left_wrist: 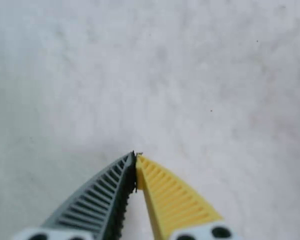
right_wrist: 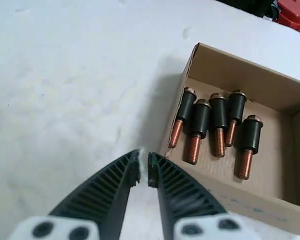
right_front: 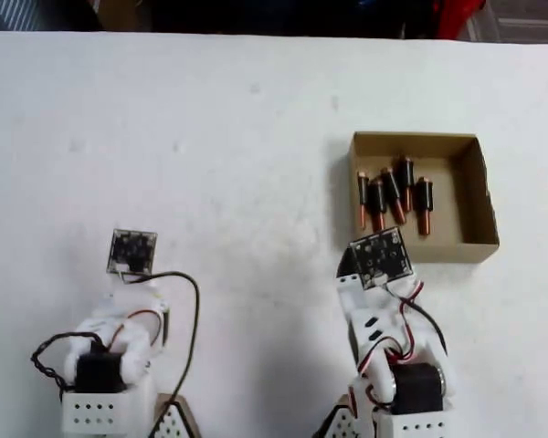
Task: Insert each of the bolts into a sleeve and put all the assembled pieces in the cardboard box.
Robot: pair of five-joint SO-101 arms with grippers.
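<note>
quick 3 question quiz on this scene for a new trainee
1. How many copper bolts in black sleeves lie in the brown cardboard box?
2. True or false: the left end effector grips a bolt.
3. The box sits nearer to: A) the left end effector, B) the right end effector?

Key: 1) five. 2) false, it is shut on nothing. 3) B.

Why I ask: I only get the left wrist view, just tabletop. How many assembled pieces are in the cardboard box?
Observer: Five assembled pieces lie in the cardboard box.
Operator: How are they lying?
Observer: Side by side on the box floor, threaded ends toward its near wall.
Operator: Where's the right gripper?
Observer: The right gripper is over the table, just outside the box's near corner, holding nothing.
</note>
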